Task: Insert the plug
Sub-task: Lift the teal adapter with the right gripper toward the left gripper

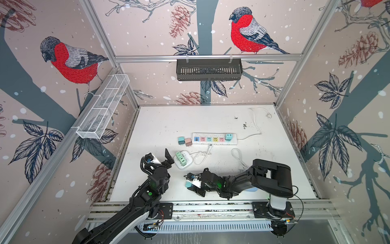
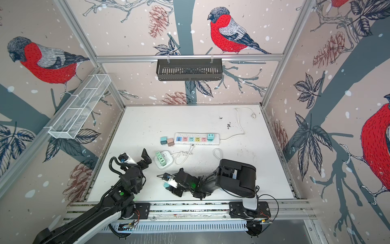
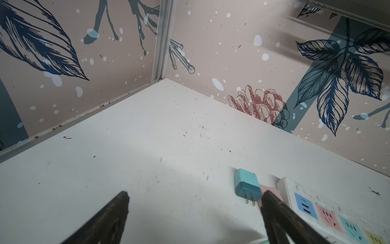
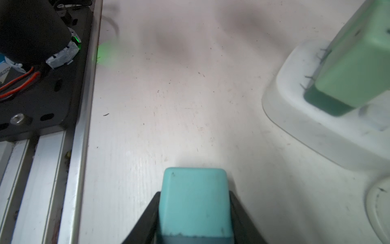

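teal plug cube (image 1: pixel 188 184), rounded corners, darker band at one end, is sitting lower middle in a top view. right gripper (image 4: pixel 194 193) is clamping its sides; left gripper (image 3: pixel 195 194) is hanging wide apart.

Pinkish wallpaper (image 1: pixel 147 27) printed with red-breasted birds (image 1: pixel 247 33), pine cones (image 1: pixel 179 19) and dark leaves (image 1: pixel 335 88) covers three walls (image 1: pixel 160 88) framed by aluminium rails (image 1: pixel 147 58). A black slotted basket (image 1: pixel 209 70) hangs on the back rail, a white wire basket (image 1: pixel 103 107) on the left wall. The white tabletop (image 1: pixel 179 120) is scuffed.
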`<state>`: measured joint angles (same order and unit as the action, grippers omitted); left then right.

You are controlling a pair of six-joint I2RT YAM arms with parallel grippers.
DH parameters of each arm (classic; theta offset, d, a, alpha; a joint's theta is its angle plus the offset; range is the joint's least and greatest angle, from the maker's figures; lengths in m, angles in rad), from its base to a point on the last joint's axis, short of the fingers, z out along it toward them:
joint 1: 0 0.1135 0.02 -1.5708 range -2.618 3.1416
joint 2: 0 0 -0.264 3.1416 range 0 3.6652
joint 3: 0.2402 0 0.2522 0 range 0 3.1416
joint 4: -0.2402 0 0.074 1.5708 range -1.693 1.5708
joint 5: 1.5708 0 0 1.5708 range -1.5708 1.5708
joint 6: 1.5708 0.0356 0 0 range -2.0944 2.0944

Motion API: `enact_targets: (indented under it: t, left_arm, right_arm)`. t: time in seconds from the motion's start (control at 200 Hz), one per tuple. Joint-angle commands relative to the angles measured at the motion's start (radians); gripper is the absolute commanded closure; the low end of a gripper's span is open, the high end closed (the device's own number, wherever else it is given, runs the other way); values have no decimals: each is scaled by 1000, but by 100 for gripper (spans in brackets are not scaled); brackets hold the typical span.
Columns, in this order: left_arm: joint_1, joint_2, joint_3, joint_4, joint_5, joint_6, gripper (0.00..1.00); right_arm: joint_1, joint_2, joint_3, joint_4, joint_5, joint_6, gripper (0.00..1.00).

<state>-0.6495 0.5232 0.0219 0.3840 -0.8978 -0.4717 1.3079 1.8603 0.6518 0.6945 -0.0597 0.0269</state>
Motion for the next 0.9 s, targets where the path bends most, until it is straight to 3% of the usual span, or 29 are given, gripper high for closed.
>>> enact_targets:
  t: [0.0, 0.13, 0.23, 0.31, 0.435, 0.555, 0.61, 0.68, 0.896]
  left_arm:
    - [3, 17, 19, 43, -25, -15, 3]
    - [3, 23, 67, -37, -12, -37, 3]
    - [3, 10, 154, -161, -1, -118, 3]
    - [4, -7, 209, -169, 108, -79, 3]
    - [4, -11, 215, -24, 336, 66, 3]
    - [2, 20, 247, 46, 508, 104, 3]
    - [2, 48, 271, 59, 587, 125, 3]
    - [3, 102, 308, 73, 668, 140, 3]
    - [2, 269, 487, -12, 915, 185, 5]
  right_arm:
    - [-14, -36, -24, -6, 2, 2, 62]
    - [-57, -113, -74, 41, -40, -13, 65]
    - [-92, -207, -113, 33, -5, -27, 71]
    - [-128, -300, -167, 34, 28, -34, 74]
    - [-176, -488, -260, 49, 114, -53, 75]
    - [-228, -666, -319, 38, 169, -61, 74]
    - [-263, -721, -336, 25, 188, -53, 76]
    - [-301, -778, -343, -9, 208, -48, 86]
    - [-338, -910, -413, 36, 272, -134, 91]
